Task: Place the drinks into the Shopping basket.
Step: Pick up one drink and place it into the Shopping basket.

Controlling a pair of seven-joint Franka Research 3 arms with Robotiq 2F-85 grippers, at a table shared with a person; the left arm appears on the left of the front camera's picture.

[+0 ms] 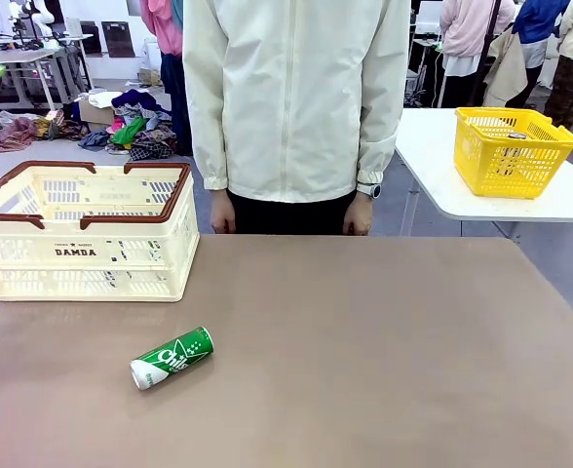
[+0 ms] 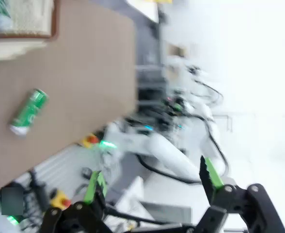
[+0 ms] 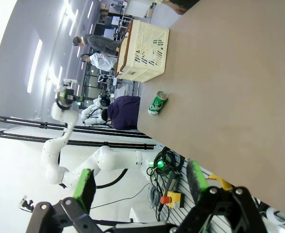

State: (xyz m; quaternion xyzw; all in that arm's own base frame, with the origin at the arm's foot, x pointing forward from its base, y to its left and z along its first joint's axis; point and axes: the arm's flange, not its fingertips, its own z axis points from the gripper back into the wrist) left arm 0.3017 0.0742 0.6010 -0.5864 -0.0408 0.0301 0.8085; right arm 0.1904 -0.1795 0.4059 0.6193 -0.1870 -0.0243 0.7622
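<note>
Green "Chilsung" can (image 1: 171,358), cream "DAMDA" basket (image 1: 84,237)

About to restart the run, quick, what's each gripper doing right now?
Left gripper: open, fingers apart, holding nothing.
Right gripper: open, fingers apart, holding nothing.

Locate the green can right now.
In the front view the green can lies on its side on the table, left of centre, just nearer the robot than the cream basket.
</note>
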